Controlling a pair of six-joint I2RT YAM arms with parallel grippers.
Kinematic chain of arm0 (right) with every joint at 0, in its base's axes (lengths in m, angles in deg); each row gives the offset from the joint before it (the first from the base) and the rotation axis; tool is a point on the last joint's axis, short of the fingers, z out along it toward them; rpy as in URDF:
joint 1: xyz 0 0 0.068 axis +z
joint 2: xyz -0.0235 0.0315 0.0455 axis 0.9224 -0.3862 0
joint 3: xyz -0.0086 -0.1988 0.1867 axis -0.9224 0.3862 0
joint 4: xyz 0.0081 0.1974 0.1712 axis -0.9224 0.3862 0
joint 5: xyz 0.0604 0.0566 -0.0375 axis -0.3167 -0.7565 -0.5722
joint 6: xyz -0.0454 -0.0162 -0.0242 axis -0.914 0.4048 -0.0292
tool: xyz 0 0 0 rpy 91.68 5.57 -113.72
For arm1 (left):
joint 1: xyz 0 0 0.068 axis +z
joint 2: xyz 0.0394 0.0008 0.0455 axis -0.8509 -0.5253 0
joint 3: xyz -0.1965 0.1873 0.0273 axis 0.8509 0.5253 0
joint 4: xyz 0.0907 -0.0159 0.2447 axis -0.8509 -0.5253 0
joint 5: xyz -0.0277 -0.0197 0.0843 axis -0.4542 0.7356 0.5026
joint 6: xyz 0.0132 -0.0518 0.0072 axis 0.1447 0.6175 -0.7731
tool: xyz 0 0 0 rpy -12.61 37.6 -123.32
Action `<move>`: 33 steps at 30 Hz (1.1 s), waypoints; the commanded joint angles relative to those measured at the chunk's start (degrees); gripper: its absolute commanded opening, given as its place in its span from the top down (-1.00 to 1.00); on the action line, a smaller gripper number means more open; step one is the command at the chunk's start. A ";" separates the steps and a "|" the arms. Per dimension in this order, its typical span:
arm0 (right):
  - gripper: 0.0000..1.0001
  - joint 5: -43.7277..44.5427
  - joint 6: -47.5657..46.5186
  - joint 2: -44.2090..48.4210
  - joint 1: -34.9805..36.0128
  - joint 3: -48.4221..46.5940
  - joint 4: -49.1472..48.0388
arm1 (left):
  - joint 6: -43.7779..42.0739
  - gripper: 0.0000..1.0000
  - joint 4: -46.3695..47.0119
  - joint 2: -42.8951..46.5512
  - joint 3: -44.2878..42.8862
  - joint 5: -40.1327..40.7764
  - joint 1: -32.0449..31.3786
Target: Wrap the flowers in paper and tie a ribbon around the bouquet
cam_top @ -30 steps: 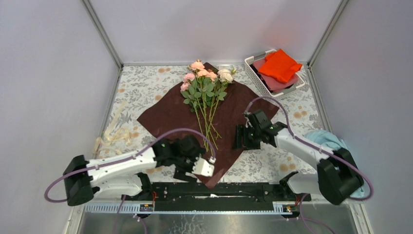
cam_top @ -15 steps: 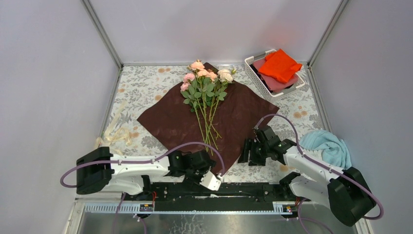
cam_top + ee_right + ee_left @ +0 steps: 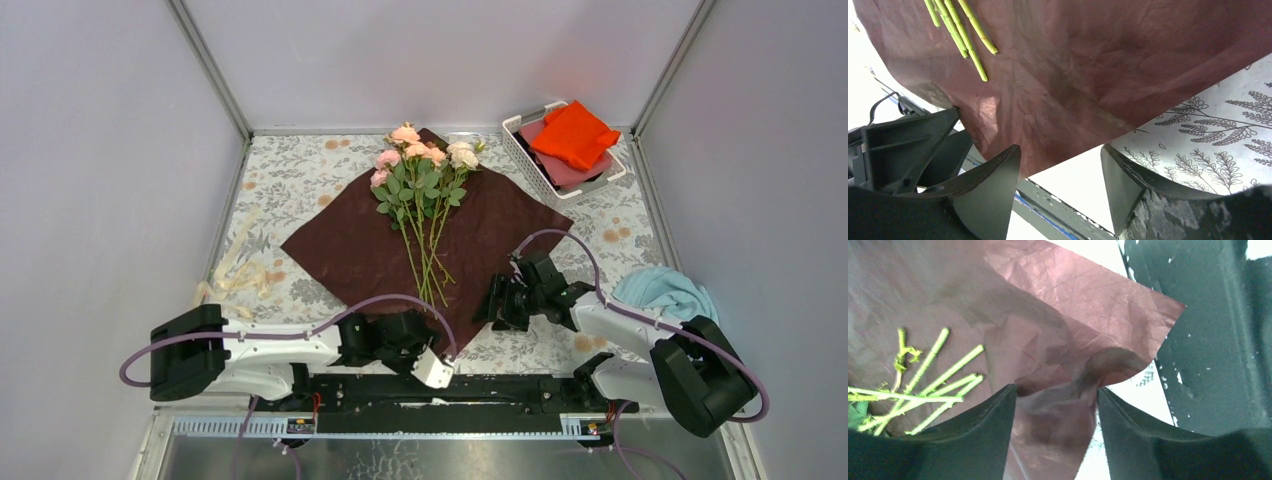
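Note:
The flowers (image 3: pixel 420 170) lie on the spread dark red paper (image 3: pixel 350 240), rose heads toward the back and stems (image 3: pixel 938 375) pointing toward the near edge. My left gripper (image 3: pixel 398 338) sits low at the paper's near corner. In the left wrist view its jaws (image 3: pixel 1056 390) stand apart, with that crumpled paper (image 3: pixel 1088 305) corner raised between them. My right gripper (image 3: pixel 492 305) hovers open at the paper's near right edge. Nothing lies between its jaws (image 3: pixel 1060 148), and the paper (image 3: pixel 1088 75) edge is just ahead of them. The cream ribbon (image 3: pixel 235 275) lies loose at the left.
A white basket (image 3: pixel 520 150) at the back right holds an orange cloth (image 3: pixel 575 135) over a dull pink one. A light blue cloth (image 3: pixel 665 290) lies beside the right arm. The black mounting rail (image 3: pixel 480 390) runs along the near edge.
The left gripper drew back to the paper's near corner, and its jaws have narrowed around it. The right gripper pulled back from the paper's right side, then shifted left to its near right edge.

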 commanded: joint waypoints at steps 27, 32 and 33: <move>-0.55 -9.72 -58.27 1.73 0.39 -20.10 5.61 | 13.72 1.00 -12.53 -4.15 -14.64 -31.01 30.02; -0.64 -14.11 -69.82 1.29 0.38 -11.20 -6.64 | 12.75 1.00 -12.17 -4.92 -14.29 -34.02 32.32; -0.65 -16.43 -71.27 0.25 0.46 -10.98 -6.99 | 13.01 1.00 -11.97 -4.97 -14.15 -34.28 32.54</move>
